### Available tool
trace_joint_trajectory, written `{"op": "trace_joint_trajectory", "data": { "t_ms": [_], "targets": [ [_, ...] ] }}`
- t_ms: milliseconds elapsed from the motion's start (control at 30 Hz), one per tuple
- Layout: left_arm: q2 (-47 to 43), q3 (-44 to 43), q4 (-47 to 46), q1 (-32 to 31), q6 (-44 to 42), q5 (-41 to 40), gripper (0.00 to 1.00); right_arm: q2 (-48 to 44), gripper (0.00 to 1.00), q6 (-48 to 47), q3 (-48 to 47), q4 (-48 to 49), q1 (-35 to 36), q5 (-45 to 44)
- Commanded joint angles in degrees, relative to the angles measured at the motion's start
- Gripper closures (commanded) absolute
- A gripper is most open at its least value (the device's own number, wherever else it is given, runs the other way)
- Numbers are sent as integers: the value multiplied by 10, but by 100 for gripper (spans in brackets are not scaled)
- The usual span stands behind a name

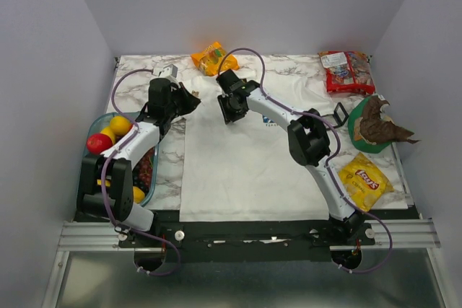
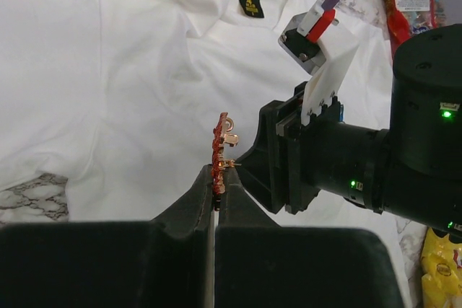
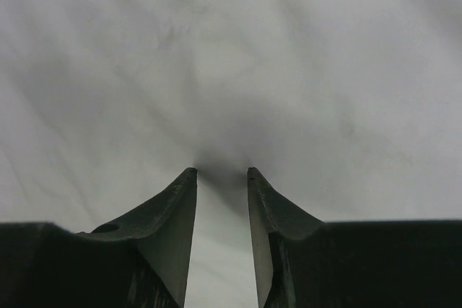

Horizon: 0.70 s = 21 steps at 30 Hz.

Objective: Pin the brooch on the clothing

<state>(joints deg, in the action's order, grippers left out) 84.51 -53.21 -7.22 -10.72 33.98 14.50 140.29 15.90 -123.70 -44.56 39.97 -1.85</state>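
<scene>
Two arms meet over a white T-shirt (image 1: 238,167) spread flat on the marble bench (image 1: 141,91). The left gripper (image 2: 216,187) is clamped tight on the lower end of the brooch (image 2: 221,146), its fingers pressed together with only the pin's edge between them.

The brooch stands upright above the fingertips, off the cloth and over the shirt's upper chest, below the collar and its black neck label (image 2: 250,5). It looks to be held by the bottom so the fastening at the back stays exposed.

Seen edge-on from the left wrist, the brooch is a thin, deep-red piece with a bumpy outline. Gold-coloured clasp fittings jut from the side facing the other arm, and its front face cannot be made out from here.

The right gripper (image 3: 221,174) points down at the shirt just beside the brooch, with its fingers a narrow gap apart and their tips at the fabric. A shadow pools under the tips. Whether they press on the cloth or nip a fold of it cannot be told, though nothing solid shows between them. The likely aim is to steady or bunch the fabric so the pin has something to bite.

An orange snack bag (image 1: 211,57), a red packet (image 1: 346,71), a yellow crisp bag (image 1: 364,180) and a bowl of fruit (image 1: 97,124) lie around the shirt's edges.
</scene>
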Motion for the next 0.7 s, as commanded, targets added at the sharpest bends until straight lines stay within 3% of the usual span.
{"op": "trace_joint_trajectory", "data": {
  "t_ms": [0,233,400,667],
  "targets": [
    [21,24,-80,2,25,15,100,18,63,11,-9,11,3,10],
    [57,68,-179,2,70,30,100,9,99,26,10,30,2,48],
    [90,85,-254,2,99,50,100,-15,99,47,33,46,-2,56],
    [107,96,-273,1,101,40,100,-55,99,68,67,75,-6,60]
  ]
}}
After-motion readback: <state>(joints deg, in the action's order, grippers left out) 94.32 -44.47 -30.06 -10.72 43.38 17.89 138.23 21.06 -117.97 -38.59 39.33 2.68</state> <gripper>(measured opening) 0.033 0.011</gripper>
